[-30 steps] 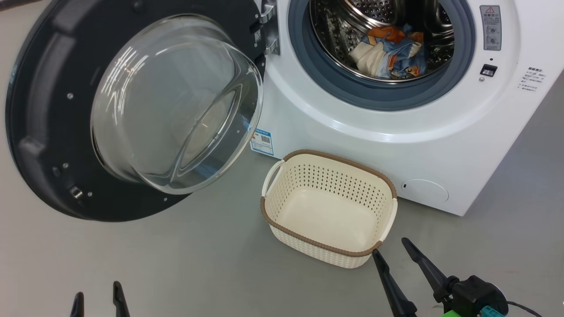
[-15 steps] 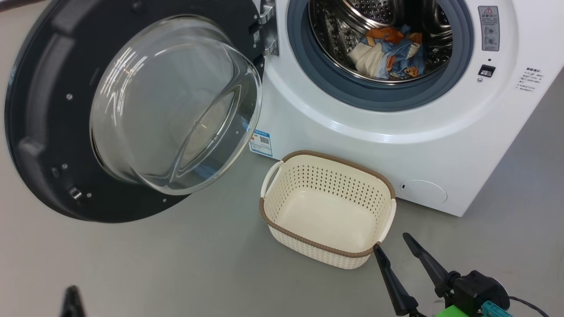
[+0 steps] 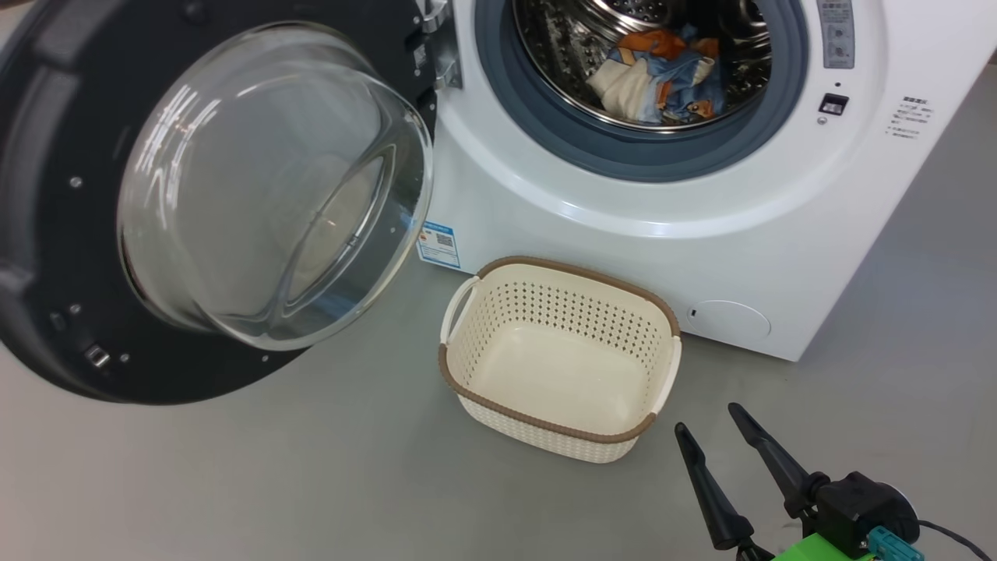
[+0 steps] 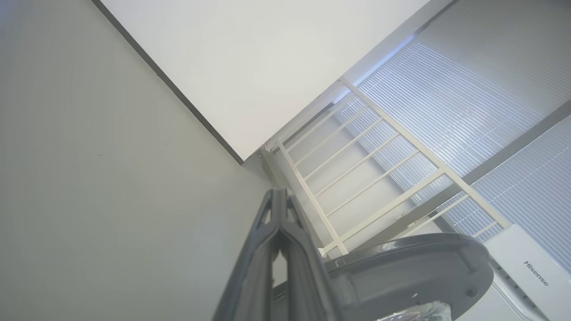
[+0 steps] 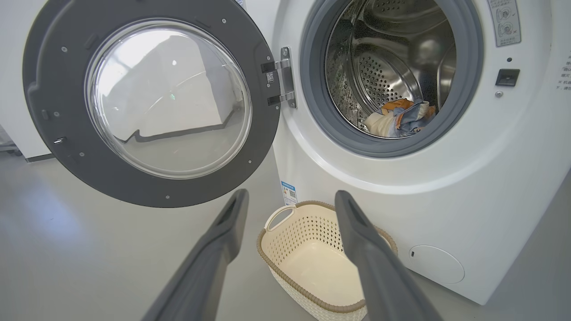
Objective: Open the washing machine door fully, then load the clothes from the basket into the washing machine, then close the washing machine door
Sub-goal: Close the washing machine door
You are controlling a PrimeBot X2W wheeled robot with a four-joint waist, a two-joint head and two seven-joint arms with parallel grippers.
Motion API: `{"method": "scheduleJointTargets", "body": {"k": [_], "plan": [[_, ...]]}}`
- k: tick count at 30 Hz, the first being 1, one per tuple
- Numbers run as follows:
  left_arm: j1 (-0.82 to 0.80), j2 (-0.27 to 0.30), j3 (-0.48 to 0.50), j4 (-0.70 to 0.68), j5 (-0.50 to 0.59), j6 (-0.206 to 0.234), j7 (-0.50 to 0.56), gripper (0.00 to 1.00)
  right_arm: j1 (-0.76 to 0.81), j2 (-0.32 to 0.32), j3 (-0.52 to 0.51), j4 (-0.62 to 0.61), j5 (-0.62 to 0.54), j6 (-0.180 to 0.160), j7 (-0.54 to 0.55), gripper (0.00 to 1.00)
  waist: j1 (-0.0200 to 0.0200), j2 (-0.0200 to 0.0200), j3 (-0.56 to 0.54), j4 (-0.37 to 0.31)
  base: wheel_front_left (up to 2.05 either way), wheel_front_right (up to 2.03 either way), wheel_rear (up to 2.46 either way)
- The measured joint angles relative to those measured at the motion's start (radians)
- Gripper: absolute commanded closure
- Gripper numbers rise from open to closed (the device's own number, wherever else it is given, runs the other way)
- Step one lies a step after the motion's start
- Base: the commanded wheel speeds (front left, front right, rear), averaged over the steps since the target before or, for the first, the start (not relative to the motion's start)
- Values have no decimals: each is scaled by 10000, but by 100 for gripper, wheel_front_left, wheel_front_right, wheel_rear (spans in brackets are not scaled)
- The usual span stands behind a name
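The washing machine [image 3: 623,257] stands with its washing machine door [image 3: 47,234] swung wide open to the left, glass bowl facing me. The clothes [image 3: 654,78], blue, orange and cream, lie inside the steel drum and also show in the right wrist view [image 5: 399,118]. On the floor in front sits the basket [image 3: 561,312], with nothing in it. My right gripper [image 3: 709,419] hovers open and holds nothing, just right of the basket's near corner. My left gripper [image 4: 279,192] is shut on nothing, pointing past the door's outer edge [image 4: 415,263].
Grey floor stretches around the basket and under the open door. A white wire rack [image 4: 357,178] and a white wall panel [image 4: 250,67] stand beyond the door. A round flap [image 3: 728,319] sits low on the machine's front.
The left gripper has shut, and its fingers have moved out of the head view. The head camera has shifted a little. The right gripper stays open beside the basket.
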Motion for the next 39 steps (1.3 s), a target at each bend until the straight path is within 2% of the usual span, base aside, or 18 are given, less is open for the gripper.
{"method": "scheduleJointTargets", "body": {"k": [4, 8, 13, 19, 28, 39], "plan": [[-1244, 941, 568, 993, -1258, -21, 1070, 100, 1, -82, -35, -136, -2, 0, 100, 0, 0, 0, 54, -206, 0, 0, 0], [-2590, 1651, 1191, 2360, -2698, 324, 2180, 100, 3, -307, -73, -405, -71, 0, 272, 0, 0, 1, 216, -395, 0, 0, 0], [-3356, 2165, 1419, 3179, -3356, 389, 2826, 100, 2, -454, -94, -700, -75, 0, 533, 0, -1, 0, 442, -527, 0, 0, 0], [-3842, 2412, 1417, 3950, -3776, 347, 3411, 100, -3, -656, -127, -1034, -98, 0, 807, 0, 0, 0, 781, -651, 0, 0, 0], [-4017, 2408, 1244, 4569, -4027, -142, 4163, 100, -33, -972, -286, -1484, -107, 0, 1151, 0, 0, 0, 1315, -838, 0, 0, 0], [-4017, 2341, 995, 4798, -4293, -309, 4853, 100, -35, -1208, -307, -1852, -169, 0, 1434, 0, 0, 0, 1724, -925, 0, 0, 0]]}}
